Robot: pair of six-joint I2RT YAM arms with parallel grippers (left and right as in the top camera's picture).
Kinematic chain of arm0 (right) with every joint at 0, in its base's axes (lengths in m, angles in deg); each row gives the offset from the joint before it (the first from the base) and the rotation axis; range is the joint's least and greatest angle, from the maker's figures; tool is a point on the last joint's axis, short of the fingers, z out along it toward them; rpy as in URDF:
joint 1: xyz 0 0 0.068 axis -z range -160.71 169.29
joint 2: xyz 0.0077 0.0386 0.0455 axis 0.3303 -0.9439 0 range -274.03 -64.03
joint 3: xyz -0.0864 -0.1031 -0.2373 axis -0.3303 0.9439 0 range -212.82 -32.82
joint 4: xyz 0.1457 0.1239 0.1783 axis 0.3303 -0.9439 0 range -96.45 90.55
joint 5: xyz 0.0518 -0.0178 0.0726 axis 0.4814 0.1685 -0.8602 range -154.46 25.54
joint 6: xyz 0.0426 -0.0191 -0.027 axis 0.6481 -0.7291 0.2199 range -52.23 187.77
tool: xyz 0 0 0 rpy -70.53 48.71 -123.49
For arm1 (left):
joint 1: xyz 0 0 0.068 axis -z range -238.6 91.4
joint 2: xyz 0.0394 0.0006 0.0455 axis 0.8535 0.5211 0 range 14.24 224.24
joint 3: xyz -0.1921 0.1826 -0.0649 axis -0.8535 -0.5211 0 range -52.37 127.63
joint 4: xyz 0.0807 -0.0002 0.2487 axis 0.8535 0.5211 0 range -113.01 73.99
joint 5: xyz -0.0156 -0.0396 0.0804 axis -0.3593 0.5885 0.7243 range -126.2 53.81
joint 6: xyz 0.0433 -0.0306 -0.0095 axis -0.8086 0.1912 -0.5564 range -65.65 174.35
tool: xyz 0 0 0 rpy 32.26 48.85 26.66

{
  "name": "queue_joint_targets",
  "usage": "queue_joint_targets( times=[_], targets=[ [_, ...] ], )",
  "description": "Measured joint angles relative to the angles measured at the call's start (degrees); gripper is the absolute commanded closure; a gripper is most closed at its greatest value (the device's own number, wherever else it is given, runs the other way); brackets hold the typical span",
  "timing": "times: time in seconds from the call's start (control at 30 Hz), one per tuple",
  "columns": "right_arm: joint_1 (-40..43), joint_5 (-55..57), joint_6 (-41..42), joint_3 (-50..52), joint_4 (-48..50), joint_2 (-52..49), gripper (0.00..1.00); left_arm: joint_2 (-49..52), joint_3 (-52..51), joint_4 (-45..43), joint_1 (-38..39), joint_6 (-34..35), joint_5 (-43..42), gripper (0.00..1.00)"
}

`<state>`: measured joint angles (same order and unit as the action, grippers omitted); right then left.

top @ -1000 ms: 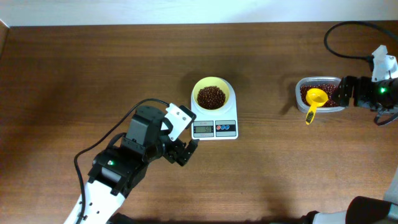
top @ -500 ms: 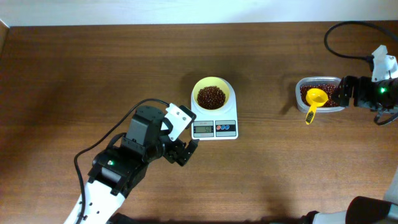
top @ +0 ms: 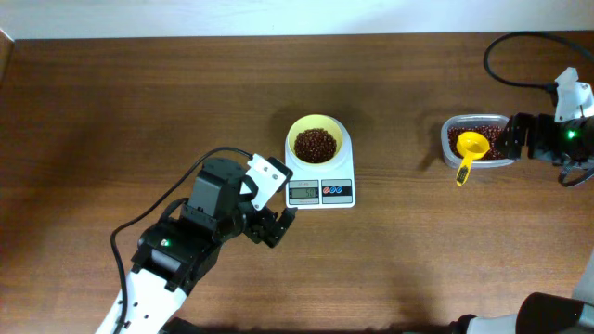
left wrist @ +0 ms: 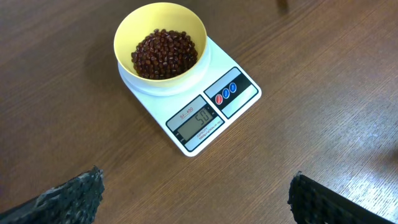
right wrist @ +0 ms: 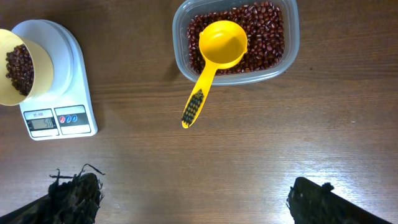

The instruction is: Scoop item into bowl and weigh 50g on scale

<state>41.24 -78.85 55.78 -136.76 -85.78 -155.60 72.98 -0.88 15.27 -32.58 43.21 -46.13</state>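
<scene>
The biggest thing on my feed is the table [top: 111, 111], dark brown wood with a fine grain running across it and a soft sheen in the wrist views. All I get of the room is a pale strip [top: 232, 17] along the far edge in the overhead view; I cannot tell if it is wall or floor. The left gripper [top: 281, 226] hangs over bare wood near the scale's front left corner, its jaws spread wide with nothing between them. The right gripper [top: 513, 137] sits at the right end of the clear container [right wrist: 180, 25], also spread wide and holding nothing, with a black cable [top: 506, 56] looping on the wood behind it. The scale [top: 320, 190] stands near the middle of the table, well apart from the container. Its display faces the near edge and reads 50, as best I can make out from the left wrist. The bowl [top: 316, 122] sits on the scale's platform with the beans [top: 315, 144] heaped in its bottom. A yellow scoop [top: 471, 146] rests with its cup on the beans left in the container and its handle sticking out over the near rim.
</scene>
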Motion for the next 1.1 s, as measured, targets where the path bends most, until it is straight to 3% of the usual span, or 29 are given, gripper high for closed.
queue_joint_targets(
  times=[0.8,0.93,1.1],
  targets=[
    [0.0,0.0,0.0,0.0,-0.02,0.0,0.01,1.14,0.0,-0.04,0.0,0.48,-1.25,0.01],
    [0.0,0.0,0.0,0.0,0.04,0.0,0.01,9.49,0.0,-1.84,0.0,8.04,-1.68,0.01],
    [0.02,0.02,-0.02,-0.04,0.02,0.0,0.01,22.29,-0.24,-13.18,2.25,20.41,-0.5,0.01]
  ],
)
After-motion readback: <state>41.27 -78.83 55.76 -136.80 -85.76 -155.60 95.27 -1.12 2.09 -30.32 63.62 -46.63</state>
